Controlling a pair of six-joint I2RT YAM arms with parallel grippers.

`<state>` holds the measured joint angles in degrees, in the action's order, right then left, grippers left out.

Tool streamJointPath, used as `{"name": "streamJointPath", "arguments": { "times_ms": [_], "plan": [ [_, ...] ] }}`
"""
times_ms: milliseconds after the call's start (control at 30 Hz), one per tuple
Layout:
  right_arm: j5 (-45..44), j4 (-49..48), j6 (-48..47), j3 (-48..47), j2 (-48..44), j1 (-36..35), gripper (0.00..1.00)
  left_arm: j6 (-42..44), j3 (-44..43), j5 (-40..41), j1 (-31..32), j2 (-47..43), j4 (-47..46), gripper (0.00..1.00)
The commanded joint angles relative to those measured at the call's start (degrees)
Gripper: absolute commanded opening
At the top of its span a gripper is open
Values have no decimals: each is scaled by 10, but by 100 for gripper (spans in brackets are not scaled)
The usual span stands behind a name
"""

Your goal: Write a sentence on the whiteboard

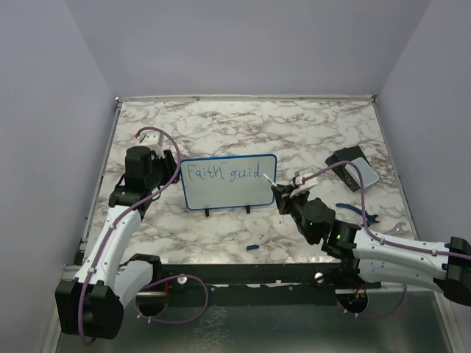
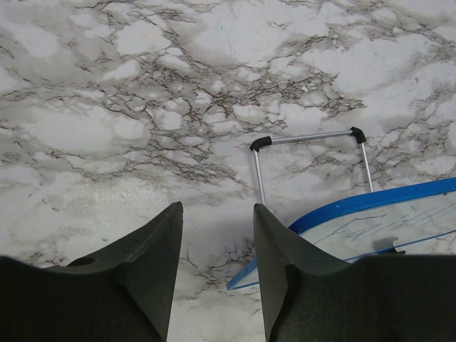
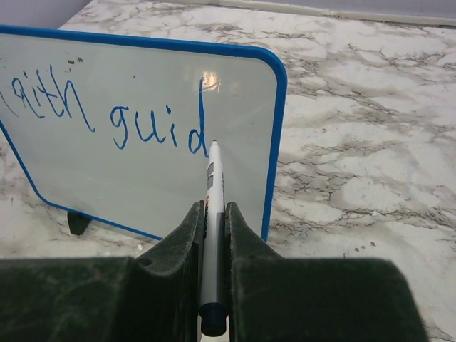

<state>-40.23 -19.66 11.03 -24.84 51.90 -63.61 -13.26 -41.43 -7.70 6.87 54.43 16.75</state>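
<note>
Right pincer (image 3: 212,214): clenched on marker (image 3: 212,178), tip at whiteboard (image 3: 107,178) to finish sentence (image 3: 153,132).
Left pincer (image 2: 217,214): released, perhaps bracing whiteboard's edge.

From my console this reads as a robotics lab test cell, not a home or an office. Plain lavender walls (image 1: 44,147) box in a marble-patterned table (image 1: 309,125) edged with a metal rail (image 1: 243,96). The left arm (image 1: 110,243) and right arm (image 1: 397,254) are bolted at its near edge, with purple cables (image 1: 173,294) looping off them.
</note>
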Motion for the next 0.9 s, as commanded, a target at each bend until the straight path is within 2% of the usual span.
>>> {"name": "streamJointPath", "arguments": {
  "times_ms": [0, 500, 867],
  "plan": [
    [21, -14, -10, 12, -14, 7, 1, -5, 9, -14, 3, -3, -12, 46],
    [30, -41, -26, 15, 4, 8, 1, -8, 11, -13, 3, -2, -15, 46],
    [-8, -36, -16, 8, 26, 8, 1, -8, 11, -16, 3, -3, -15, 46]
  ]
}}
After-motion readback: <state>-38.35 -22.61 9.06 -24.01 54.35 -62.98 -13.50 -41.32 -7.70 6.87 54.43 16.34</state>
